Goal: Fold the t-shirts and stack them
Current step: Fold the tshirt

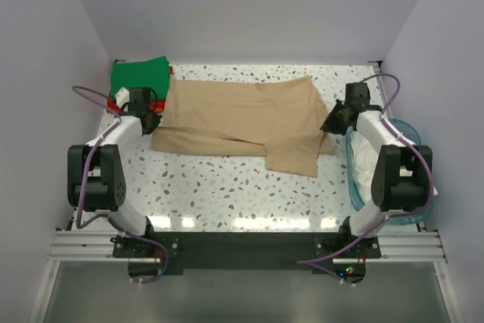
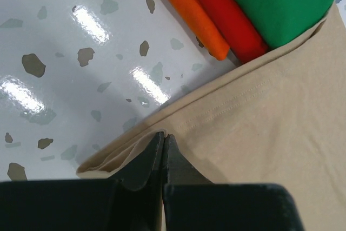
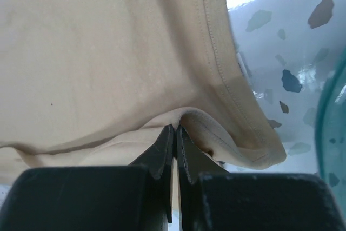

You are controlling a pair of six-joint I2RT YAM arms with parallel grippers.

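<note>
Lying flat across the far half of the table (image 1: pixel 227 187), the tan shirt (image 1: pixel 242 115) is spread wide and mostly smooth, with one flap reaching toward the near side, right of the middle. Its left edge is pinched in the clenched left gripper (image 2: pixel 163 140), and its right edge puckers between the shut tips of the right gripper (image 3: pixel 174 131). At the far left corner a folded green shirt (image 2: pixel 281 4) lies on a red shirt (image 2: pixel 227 20), and the tan cloth overlaps both. A tub (image 1: pixel 354 179) stands at the right.
</note>
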